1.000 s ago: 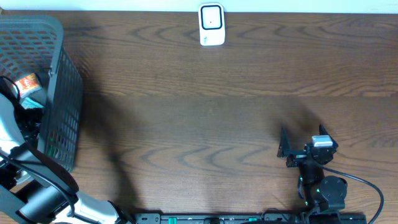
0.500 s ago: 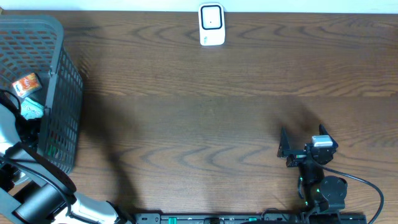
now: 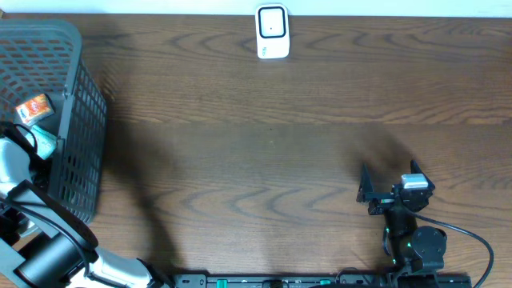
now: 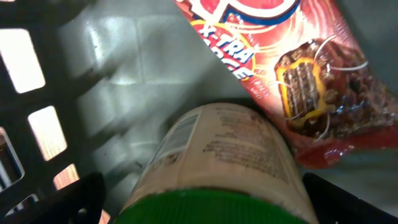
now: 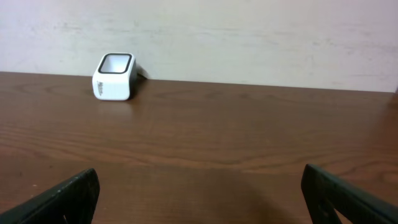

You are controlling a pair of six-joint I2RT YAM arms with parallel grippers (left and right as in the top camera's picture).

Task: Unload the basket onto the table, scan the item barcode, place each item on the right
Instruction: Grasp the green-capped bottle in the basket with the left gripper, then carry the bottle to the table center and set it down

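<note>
Left wrist view: red pouch (image 4: 298, 74) reads "X-TRA"; green-lidded jar (image 4: 230, 155) label blurs. Inside the basket (image 4: 18, 124) the left gripper (image 4: 208, 194) gapes astride the jar; right gripper (image 5: 199, 183) gapes too.

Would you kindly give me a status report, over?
Left gripper open over green-lidded jar in basket. Right gripper open, empty, facing scanner. Snack packet beside jar.

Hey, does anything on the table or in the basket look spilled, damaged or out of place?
Nothing stands out. The white scanner sits upright at the far edge of the table. The green-capped bottle and the red snack bag are inside the grey basket, both looking intact, with no spill.
</note>
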